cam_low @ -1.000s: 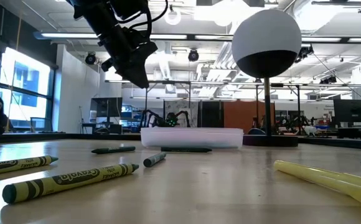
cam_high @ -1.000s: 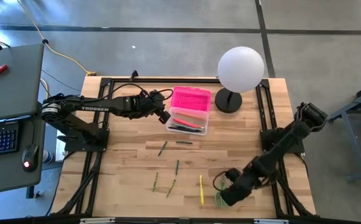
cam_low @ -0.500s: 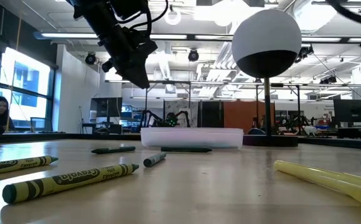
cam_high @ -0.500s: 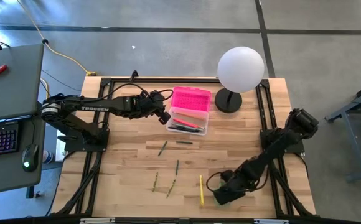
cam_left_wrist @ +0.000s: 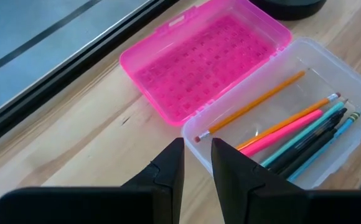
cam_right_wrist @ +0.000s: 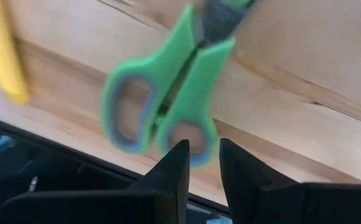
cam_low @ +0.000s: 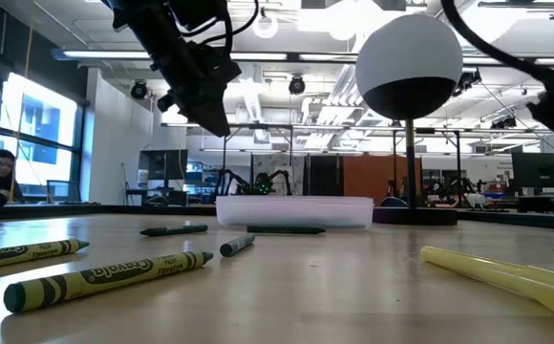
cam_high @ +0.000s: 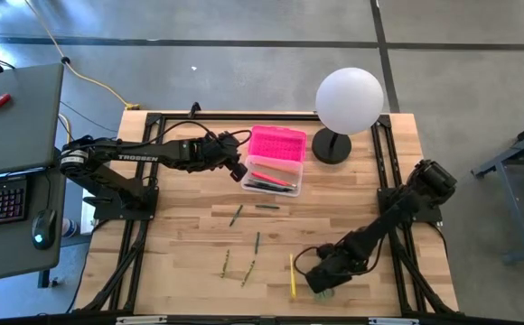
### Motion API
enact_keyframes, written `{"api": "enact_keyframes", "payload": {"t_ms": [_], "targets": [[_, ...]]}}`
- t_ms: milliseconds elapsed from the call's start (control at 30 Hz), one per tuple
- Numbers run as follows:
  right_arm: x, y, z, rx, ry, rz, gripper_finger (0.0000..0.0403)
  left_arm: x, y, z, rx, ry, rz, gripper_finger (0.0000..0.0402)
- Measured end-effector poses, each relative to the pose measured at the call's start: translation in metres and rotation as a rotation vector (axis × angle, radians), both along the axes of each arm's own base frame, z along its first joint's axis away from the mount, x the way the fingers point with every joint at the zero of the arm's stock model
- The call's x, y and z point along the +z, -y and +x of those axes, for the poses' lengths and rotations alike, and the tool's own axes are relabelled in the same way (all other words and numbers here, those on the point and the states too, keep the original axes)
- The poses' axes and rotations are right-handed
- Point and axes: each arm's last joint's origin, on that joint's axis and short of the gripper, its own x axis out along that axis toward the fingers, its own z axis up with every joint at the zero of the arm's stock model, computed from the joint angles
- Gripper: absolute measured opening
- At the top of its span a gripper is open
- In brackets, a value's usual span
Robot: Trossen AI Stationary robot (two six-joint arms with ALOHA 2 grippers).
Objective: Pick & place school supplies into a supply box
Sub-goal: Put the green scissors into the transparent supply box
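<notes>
The supply box [cam_high: 271,179] stands open at the table's far middle, its pink lid [cam_left_wrist: 205,59] laid back and several pencils and pens [cam_left_wrist: 299,134] in the clear tray. My left gripper [cam_high: 238,168] [cam_left_wrist: 197,163] hovers part open just left of the tray. Green-handled scissors [cam_right_wrist: 168,102] [cam_high: 324,292] lie flat at the near edge. My right gripper [cam_high: 320,278] [cam_right_wrist: 204,155] is part open right above their handles and holds nothing. Green crayons [cam_high: 257,241] [cam_low: 105,279] and a yellow marker [cam_high: 292,275] [cam_low: 506,275] lie on the wood.
A white globe lamp [cam_high: 349,99] stands on its dark base right of the box. Black frame rails [cam_high: 145,226] run along the table's left and right sides. A desk with a keyboard [cam_high: 0,199] sits left of the table. The near table edge [cam_right_wrist: 75,134] is close to the scissors.
My right gripper has moved toward the table's left along the near edge, coming over the scissors, and its arm has swung into the low view's right side. The left arm, the box and the crayons have kept still.
</notes>
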Motion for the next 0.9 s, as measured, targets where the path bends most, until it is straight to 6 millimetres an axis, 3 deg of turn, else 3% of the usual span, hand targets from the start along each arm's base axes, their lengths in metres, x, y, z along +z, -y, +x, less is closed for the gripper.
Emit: {"api": "enact_keyframes", "payload": {"t_ms": [367, 667, 900], "targets": [[-0.013, -0.003, 0.001, 0.010, -0.016, -0.028, 0.0067, 0.000, 0.000, 0.000, -0.019, -0.006, 0.000, 0.0113], [-0.025, -0.002, 0.002, 0.169, 0.041, -0.105, 0.0066, 0.000, 0.000, 0.000, -0.019, -0.005, 0.001, 0.0113], [-0.021, 0.017, 0.001, 0.245, 0.056, -0.267, 0.0036, 0.000, 0.000, 0.000, -0.014, -0.005, 0.005, 0.0113]]}}
